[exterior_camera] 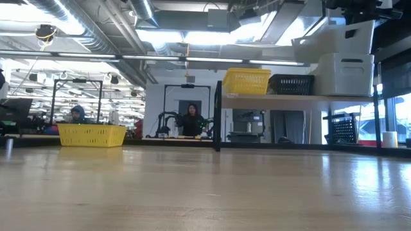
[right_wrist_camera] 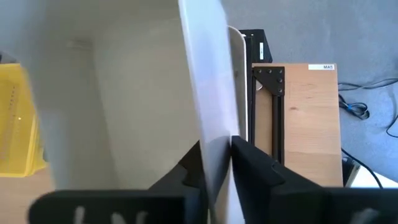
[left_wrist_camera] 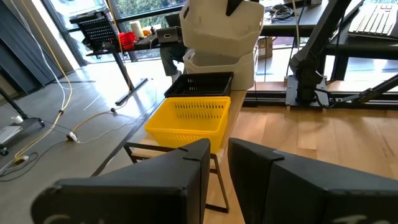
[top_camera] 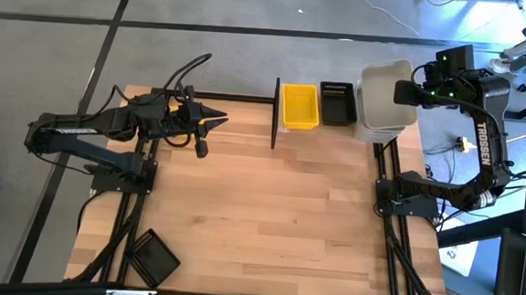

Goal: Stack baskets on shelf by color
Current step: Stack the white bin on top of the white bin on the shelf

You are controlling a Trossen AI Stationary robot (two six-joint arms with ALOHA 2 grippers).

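Observation:
The shelf (exterior_camera: pixel 289 97) stands at the table's far right on black posts (top_camera: pixel 275 112). On it sit a yellow basket (top_camera: pixel 300 106) (exterior_camera: pixel 245 81), a black slatted basket (top_camera: pixel 336 103) (exterior_camera: pixel 290 84) and a whitish basket (exterior_camera: pixel 347 74). My right gripper (right_wrist_camera: pixel 215 163) is shut on a second whitish basket (top_camera: pixel 384 84) (exterior_camera: pixel 334 38), held just above the first. My left gripper (top_camera: pixel 217 120) (left_wrist_camera: pixel 219 167) hovers shut over the table's far left part, pointing toward the shelf and touching nothing. My right gripper pinches the upper whitish basket by one side wall (right_wrist_camera: pixel 208 106) at its rim, one finger inside the basket and one outside. The fingers point down from above. The basket is lifted and sits slightly tilted over the whitish basket on the shelf (top_camera: pixel 378 129).
Another black basket (top_camera: pixel 151 255) lies at the table's near left corner. A yellow basket (exterior_camera: pixel 92 135) shows far left in the low view, at or beyond the far edge. A bare stretch of the tabletop (top_camera: pixel 268 212) lies between the arms. People sit in the room behind.

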